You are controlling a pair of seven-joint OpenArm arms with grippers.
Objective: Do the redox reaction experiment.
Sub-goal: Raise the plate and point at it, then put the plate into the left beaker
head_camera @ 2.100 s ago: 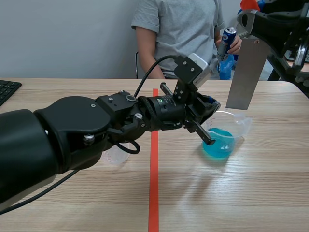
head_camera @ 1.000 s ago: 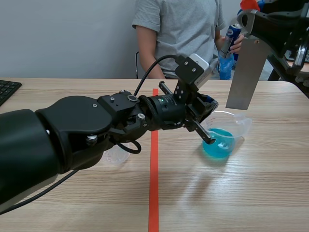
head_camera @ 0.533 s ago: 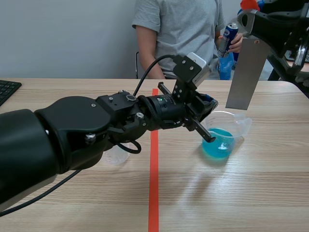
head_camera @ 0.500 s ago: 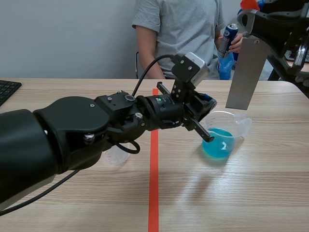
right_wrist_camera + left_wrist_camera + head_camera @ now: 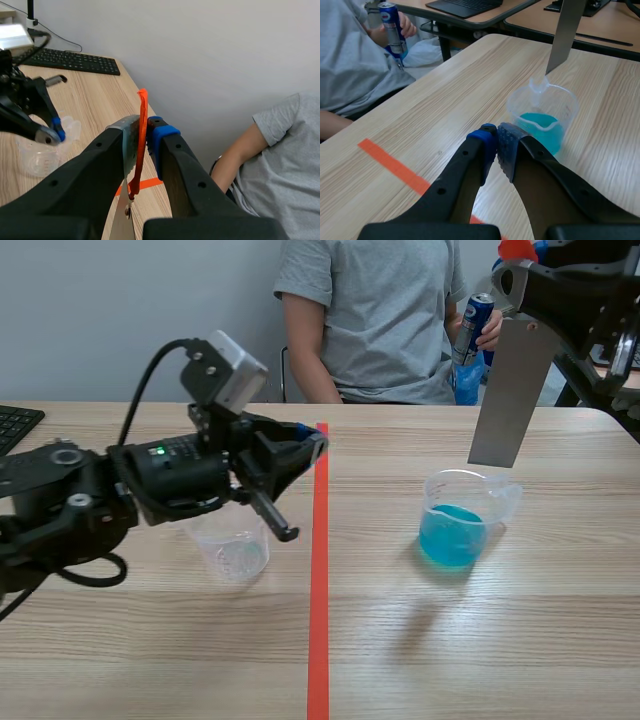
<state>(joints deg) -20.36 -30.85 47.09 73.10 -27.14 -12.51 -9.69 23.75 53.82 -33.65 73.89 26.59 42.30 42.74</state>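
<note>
A clear beaker [image 5: 455, 527] holding blue liquid stands on the table right of the orange tape line; the left wrist view shows the beaker [image 5: 543, 119] ahead of my left fingers. My right gripper [image 5: 522, 288] is raised at the far right, shut on an orange tie from which a grey metal strip [image 5: 506, 392] hangs above the beaker's far rim. The right wrist view shows the right gripper [image 5: 142, 126] clamped on the orange tie at the strip's [image 5: 121, 219] top edge. My left gripper [image 5: 308, 445] is shut on nothing, its pads [image 5: 489, 145] touching, high above the table by the line, to the right of an empty clear cup [image 5: 232, 546].
A person in a grey shirt [image 5: 375, 310] sits across the table holding a blue can [image 5: 470, 326]. A black keyboard [image 5: 15, 425] lies at the far left edge. The orange tape line [image 5: 319, 590] runs down the table's middle.
My left arm has pulled back from the beaker to the left side and now has its gripper by the tape line. The right arm and the strip have not moved.
</note>
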